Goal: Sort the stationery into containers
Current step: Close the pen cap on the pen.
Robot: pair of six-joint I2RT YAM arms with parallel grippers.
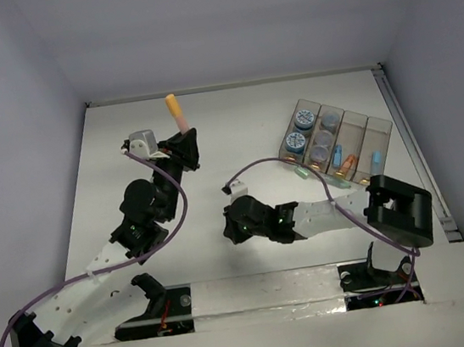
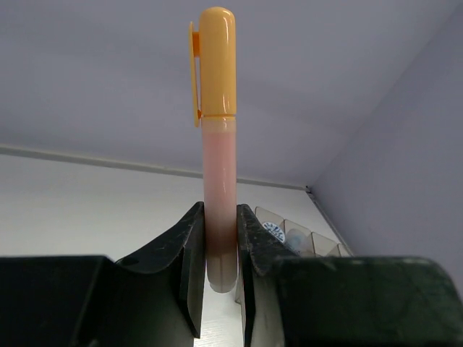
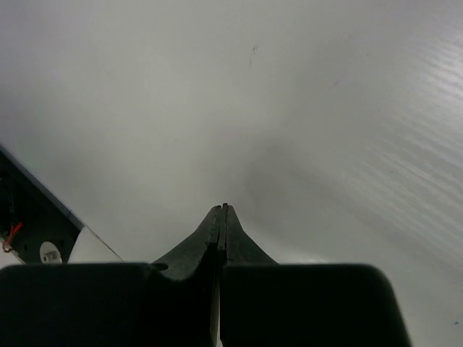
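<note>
My left gripper (image 1: 183, 142) is shut on an orange capped stick (image 1: 176, 112) and holds it upright above the table's far left. In the left wrist view the stick (image 2: 218, 144) stands between the jaws of the left gripper (image 2: 219, 249), cap up. The clear organiser box (image 1: 377, 126) sits at the far right; it holds round tubs with blue contents (image 1: 304, 118), an orange stick (image 1: 343, 159) and a blue stick (image 1: 376, 159). A pale green stick (image 1: 300, 170) lies on the table by the box's near edge. My right gripper (image 1: 234, 224) is shut and empty, low over bare table (image 3: 223, 211).
Another small stick (image 1: 341, 180) lies beside the box's near edge. The box's compartments also show in the left wrist view (image 2: 296, 233), behind the right finger. Grey walls enclose the table on three sides. The right arm's black elbow (image 1: 401, 207) sits just in front of the box.
</note>
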